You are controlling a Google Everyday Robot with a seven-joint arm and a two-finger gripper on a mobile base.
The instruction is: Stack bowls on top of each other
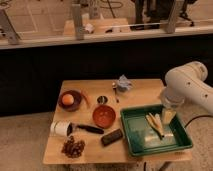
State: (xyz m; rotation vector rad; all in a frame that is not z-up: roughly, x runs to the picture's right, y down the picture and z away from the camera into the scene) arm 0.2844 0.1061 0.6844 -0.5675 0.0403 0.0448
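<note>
The dark brown-maroon bowl [70,100] sits at the table's left side with an orange round fruit [67,99] in it. The orange-red bowl [104,116] stands near the table's middle, apart from the brown one. My gripper [168,116] hangs from the white arm [187,84] at the right, over the far right corner of the green tray [131,126]. It is well to the right of both bowls, open, with nothing between its fingers.
A small metal cup [102,99] stands just behind the orange-red bowl. A tipped white cup [61,128], a black-handled tool [90,129], a dark block [111,137] and a brown cluster [73,147] lie in front. Yellow pieces [155,124] lie in the tray. A bluish crumpled thing [123,83] sits at the back.
</note>
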